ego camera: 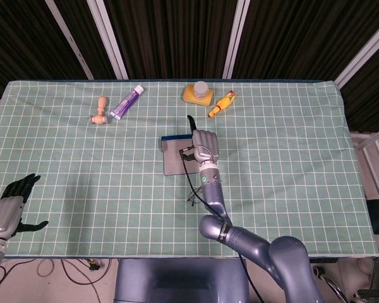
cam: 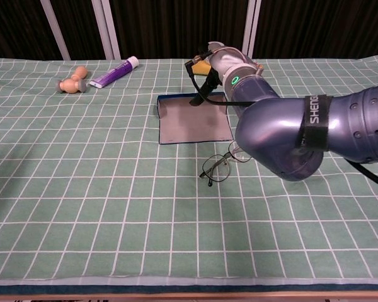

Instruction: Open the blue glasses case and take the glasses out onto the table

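Note:
The blue glasses case (ego camera: 175, 158) (cam: 189, 123) lies open and flat at mid-table, grey lining up. My right hand (ego camera: 203, 148) (cam: 225, 66) is over its far right corner. The fingers are opening, clear of the case's edge, and one finger sticks out away from me. The glasses (cam: 222, 165) (ego camera: 192, 199) lie on the cloth just in front of the case, partly under my right forearm in the head view. My left hand (ego camera: 9, 208) hovers at the near left table edge with its fingers apart, holding nothing.
Along the far side stand a wooden figure (ego camera: 99, 113) (cam: 74, 80), a purple tube (ego camera: 126, 103) (cam: 113, 72), a yellow sponge with a white jar (ego camera: 198, 93) and a yellow rubber chicken (ego camera: 221, 104). A green checked cloth (ego camera: 82, 164) covers the table.

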Controlling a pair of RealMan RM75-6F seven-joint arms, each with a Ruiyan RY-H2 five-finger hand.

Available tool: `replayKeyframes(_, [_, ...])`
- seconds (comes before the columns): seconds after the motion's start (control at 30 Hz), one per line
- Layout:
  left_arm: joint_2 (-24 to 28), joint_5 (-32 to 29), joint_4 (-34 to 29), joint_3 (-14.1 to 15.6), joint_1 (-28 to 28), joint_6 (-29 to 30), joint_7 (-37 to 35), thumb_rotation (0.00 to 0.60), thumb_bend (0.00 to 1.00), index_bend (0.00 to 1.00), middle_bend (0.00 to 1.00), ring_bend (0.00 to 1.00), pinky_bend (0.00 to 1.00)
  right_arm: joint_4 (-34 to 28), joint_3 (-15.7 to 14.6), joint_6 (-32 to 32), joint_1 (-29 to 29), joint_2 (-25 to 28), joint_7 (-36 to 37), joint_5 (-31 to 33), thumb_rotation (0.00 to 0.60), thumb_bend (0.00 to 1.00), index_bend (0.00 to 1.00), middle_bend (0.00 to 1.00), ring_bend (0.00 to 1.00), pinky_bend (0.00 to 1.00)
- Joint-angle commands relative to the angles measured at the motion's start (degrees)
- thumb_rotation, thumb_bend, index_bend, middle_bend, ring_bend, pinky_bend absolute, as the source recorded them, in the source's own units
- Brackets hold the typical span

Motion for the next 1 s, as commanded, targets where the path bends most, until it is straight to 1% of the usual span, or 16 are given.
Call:
replayKeyframes(0.03, [-0.08, 0.21, 0.12, 0.01, 0.12, 0.34, 0.07, 0.600, 0.00, 0.00, 0.00, 0.00, 0.00, -5.65, -0.34, 2.26, -1.99, 2.34, -1.98, -0.34, 0.600, 0.16, 0.00, 0.86, 0.98, 0.99])
replayKeyframes(0.07, [-0.10, 0.27, 0.15, 0.01, 0.15, 0.44, 0.09, 0.600, 0.00, 0.00, 0.00, 0.00, 0.00, -7.13, -0.57, 2.71, -2.56, 2.95, -2.30, -0.49, 0.600, 0.16, 0.00, 0.84, 0.96, 0.97])
replayKeyframes(0.13, [-0.18, 0.42, 0.27, 0.02, 0.22, 0.67, 0.14, 0.600, 0.00, 0.00, 0.00, 0.00, 0.00, -12.38, -1.70, 4.09, -4.77, 5.27, -3.56, -0.99, 0.600, 0.16, 0.00, 0.76, 0.90, 0.88])
replayKeyframes(0.17, [-0.21, 0.48, 0.30, 0.04, 0.25, 0.73, 0.16, 0.600, 0.00, 0.00, 0.00, 0.00, 0.00, -15.45, -2.51, 4.84, -6.16, 6.72, -4.36, -1.24, 0.600, 0.16, 0.00, 0.71, 0.85, 0.82])
replayKeyframes(0.2, [-0.24, 0.56, 0.33, 0.04, 0.27, 0.80, 0.17, 0.600, 0.00, 0.00, 0.00, 0.00, 0.00, -18.81, -3.46, 5.53, -7.68, 8.40, -5.30, -1.44, 0.600, 0.15, 0.00, 0.64, 0.78, 0.71])
replayKeyframes(0.23, [-0.27, 0.67, 0.38, 0.05, 0.29, 0.92, 0.22, 0.600, 0.00, 0.00, 0.00, 0.00, 0.00, -22.38, -4.57, 6.32, -9.31, 10.29, -6.38, -1.67, 0.600, 0.15, 0.00, 0.59, 0.72, 0.64])
replayKeyframes(0.33, [-0.46, 1.29, 0.59, 0.15, 0.40, 1.42, 0.52, 0.600, 0.00, 0.00, 0.00, 0.00, 0.00, -33.67, -8.85, 9.21, -14.54, 17.22, -9.92, -3.30, 0.600, 0.15, 0.00, 0.37, 0.45, 0.42])
replayKeyframes(0.37, [-0.54, 1.53, 0.69, 0.20, 0.43, 1.58, 0.61, 0.600, 0.00, 0.00, 0.00, 0.00, 0.00, -37.66, -10.36, 10.24, -16.36, 19.83, -10.96, -3.92, 0.600, 0.15, 0.00, 0.32, 0.39, 0.39])
replayKeyframes(0.43, [-0.66, 2.07, 0.84, 0.35, 0.49, 1.83, 0.73, 0.600, 0.00, 0.00, 0.00, 0.00, 0.00, -45.02, -13.21, 12.15, -19.80, 25.09, -12.93, -4.77, 0.600, 0.13, 0.00, 0.19, 0.21, 0.31])
replayKeyframes(0.53, [-0.83, 2.75, 1.26, 0.48, 0.63, 2.42, 1.24, 0.600, 0.00, 0.00, 0.00, 0.00, 0.00, -53.74, -17.27, 15.41, -24.33, 32.08, -15.31, -6.47, 0.600, 0.10, 0.00, 0.03, 0.05, 0.27])
replayKeyframes(0.6, [-1.09, 3.34, 1.70, 0.45, 0.84, 3.36, 1.92, 0.600, 0.00, 0.00, 0.00, 0.00, 0.00, -59.13, -20.37, 17.92, -27.73, 37.00, -15.82, -8.64, 0.600, 0.08, 0.00, 0.00, 0.00, 0.26])
replayKeyframes(0.63, [-1.25, 3.62, 1.93, 0.46, 0.95, 3.79, 2.30, 0.600, 0.00, 0.00, 0.00, 0.00, 0.00, -61.27, -22.04, 19.20, -29.47, 39.30, -15.80, -9.89, 0.600, 0.07, 0.00, 0.00, 0.00, 0.25])
replayKeyframes(0.67, [-1.35, 3.73, 2.12, 0.44, 1.03, 4.10, 2.63, 0.600, 0.00, 0.00, 0.00, 0.00, 0.00, -62.51, -23.01, 20.02, -30.53, 40.62, -15.56, -10.88, 0.600, 0.07, 0.00, 0.00, 0.00, 0.25])
replayKeyframes(0.77, [-2.10, 3.34, 2.90, 0.10, 1.48, 5.60, 4.97, 0.600, 0.00, 0.00, 0.00, 0.00, 0.00, -66.56, -28.09, 24.08, -35.96, 46.19, -13.31, -16.08, 0.600, 0.05, 0.00, 0.00, 0.00, 0.25])
replayKeyframes(0.87, [-2.63, 3.36, 3.20, -0.04, 1.74, 6.59, 6.62, 0.600, 0.00, 0.00, 0.00, 0.00, 0.00, -67.32, -31.43, 26.41, -39.49, 49.22, -10.48, -20.67, 0.600, 0.05, 0.00, 0.00, 0.00, 0.24])
replayKeyframes(1.0, [-3.15, 4.33, 3.69, 0.10, 2.00, 7.65, 7.74, 0.600, 0.00, 0.00, 0.00, 0.00, 0.00, -65.84, -35.51, 30.66, -44.63, 52.26, -6.22, -26.81, 0.600, 0.04, 0.00, 0.00, 0.00, 0.23])
